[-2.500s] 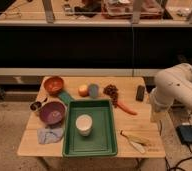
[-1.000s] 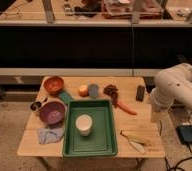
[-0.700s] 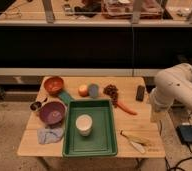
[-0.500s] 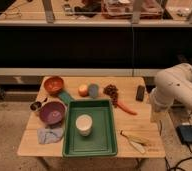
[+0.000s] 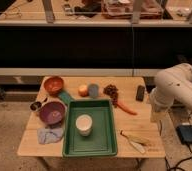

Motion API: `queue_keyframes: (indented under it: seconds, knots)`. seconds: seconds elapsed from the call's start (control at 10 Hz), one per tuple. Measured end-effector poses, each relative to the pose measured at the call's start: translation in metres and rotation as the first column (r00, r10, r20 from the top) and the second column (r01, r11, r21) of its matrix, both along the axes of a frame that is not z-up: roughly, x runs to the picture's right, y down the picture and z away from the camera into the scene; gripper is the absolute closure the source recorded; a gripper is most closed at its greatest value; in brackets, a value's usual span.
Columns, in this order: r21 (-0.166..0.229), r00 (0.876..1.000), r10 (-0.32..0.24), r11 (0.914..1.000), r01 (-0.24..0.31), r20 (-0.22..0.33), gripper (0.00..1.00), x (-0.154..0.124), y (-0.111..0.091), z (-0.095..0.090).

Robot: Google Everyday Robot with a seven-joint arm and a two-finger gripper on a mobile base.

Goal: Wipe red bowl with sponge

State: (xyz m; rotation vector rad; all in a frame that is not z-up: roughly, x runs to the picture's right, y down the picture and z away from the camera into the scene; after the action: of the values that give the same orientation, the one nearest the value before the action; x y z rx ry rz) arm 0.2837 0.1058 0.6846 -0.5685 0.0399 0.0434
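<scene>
The red bowl sits upright at the table's far left corner. The sponge lies flat just beside it on the near side, wedged between the red bowl, a purple bowl and the corner of a green tray. A pale blue rag is crumpled in front of the purple bowl, and a white cup stands in the tray.

The white arm is well apart from all this, off the table's right edge. Its thick links fold down from the upper right, and the gripper hangs well above table height by the table's right side, past a carrot and a black block. Its jaws stand spread wide and hold nothing.
</scene>
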Motion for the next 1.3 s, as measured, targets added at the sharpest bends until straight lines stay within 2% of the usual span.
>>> queue_keyframes:
  seconds: [0.5, 0.7, 0.9, 1.0, 1.1, 1.2, 1.3]
  knots:
    - [0.000, 1.000, 0.000, 1.0000, 0.000, 0.000, 0.35, 0.000, 0.000, 0.000]
    - [0.018, 0.998, 0.020, 0.9997, -0.019, -0.054, 0.35, 0.004, -0.004, -0.003]
    - [0.078, 0.985, 0.092, 0.9936, -0.082, -0.144, 0.35, 0.003, -0.025, -0.016]
    - [0.115, 0.981, 0.113, 0.9888, -0.096, -0.156, 0.35, -0.005, -0.041, -0.023]
    - [0.133, 0.984, 0.109, 0.9869, -0.090, -0.139, 0.35, -0.016, -0.052, -0.028]
    - [0.134, 0.995, 0.061, 0.9896, -0.051, -0.074, 0.35, -0.033, -0.057, -0.033]
    - [0.134, 1.000, -0.001, 0.9910, 0.003, -0.014, 0.35, -0.041, -0.058, -0.035]
